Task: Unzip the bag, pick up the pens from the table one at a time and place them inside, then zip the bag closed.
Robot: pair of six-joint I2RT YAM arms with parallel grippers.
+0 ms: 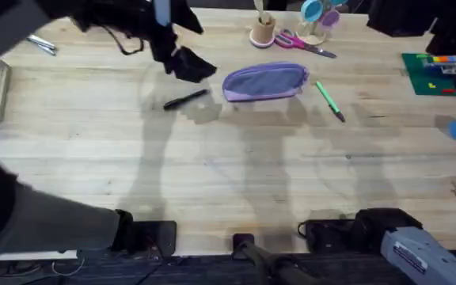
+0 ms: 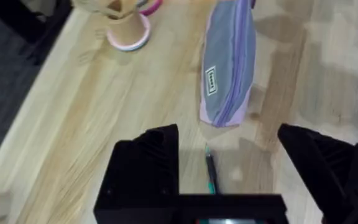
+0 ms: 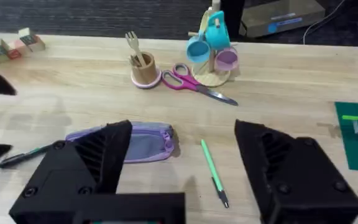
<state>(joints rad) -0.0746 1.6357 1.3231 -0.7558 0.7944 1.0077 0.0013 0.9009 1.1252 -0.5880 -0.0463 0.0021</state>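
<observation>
The lavender bag [image 1: 265, 81] lies on the tabletop [image 1: 228, 174] with its zipper closed, between the black pen [image 1: 186, 99] on one side and the green pen [image 1: 330, 101] on the other, both apart from it. The left claw [image 2: 229, 158] hangs spread above the black pen, whose lower part is hidden behind the claw body in the left wrist view. The right claw [image 3: 182, 146] is also spread, and one finger covers one end of the bag.

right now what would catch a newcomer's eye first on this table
The lavender bag lies mid-table toward the far edge, zipped shut. A black pen lies to its left and a green pen to its right. The left end effector hovers open over the black pen.
</observation>
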